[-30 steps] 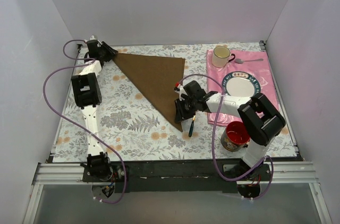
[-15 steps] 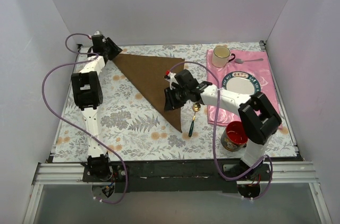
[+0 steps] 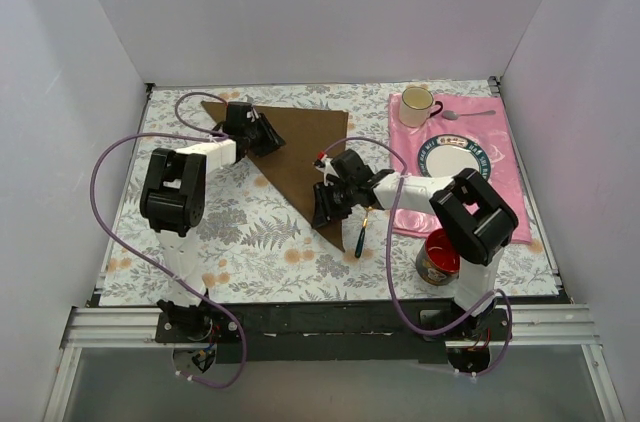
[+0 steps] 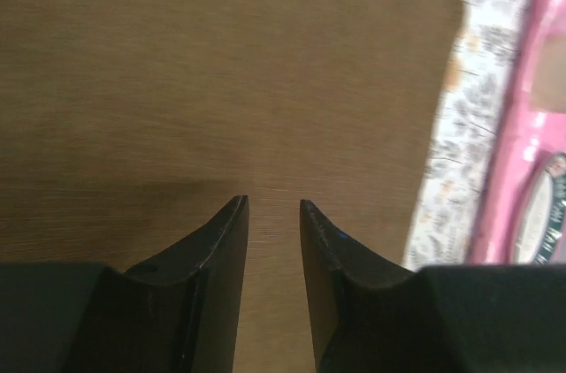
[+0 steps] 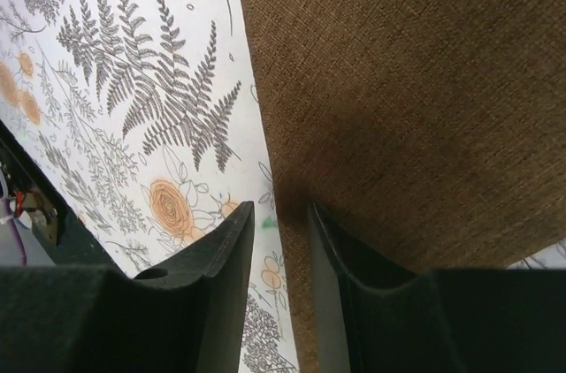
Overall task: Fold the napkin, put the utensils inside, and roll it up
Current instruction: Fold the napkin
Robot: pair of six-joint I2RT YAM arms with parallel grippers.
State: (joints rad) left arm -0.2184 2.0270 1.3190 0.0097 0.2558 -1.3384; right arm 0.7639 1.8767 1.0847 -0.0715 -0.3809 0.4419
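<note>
The brown napkin (image 3: 300, 147) lies flat on the floral tablecloth, folded into a triangle with its point toward me. My left gripper (image 3: 272, 137) hovers low over its upper middle; in the left wrist view the jaws (image 4: 274, 203) stand slightly apart with only napkin (image 4: 221, 64) below them. My right gripper (image 3: 320, 210) is at the napkin's lower left edge. Its jaws (image 5: 280, 207) stand slightly apart astride that edge, one finger over the tablecloth, one over the napkin (image 5: 416, 81), holding nothing. The spoon (image 3: 360, 240), with its gold bowl and dark handle, lies just right of the napkin's point.
A pink placemat (image 3: 505, 177) at the right holds a plate (image 3: 455, 157), a cream mug (image 3: 415, 105) and a silver spoon (image 3: 470, 114). A red cup (image 3: 440, 254) stands at the near right. The placemat also shows in the left wrist view (image 4: 522, 152).
My left gripper has left the napkin's far-left corner and moved right to over its upper middle. My right gripper swung up over the napkin, then back down to its lower left edge.
</note>
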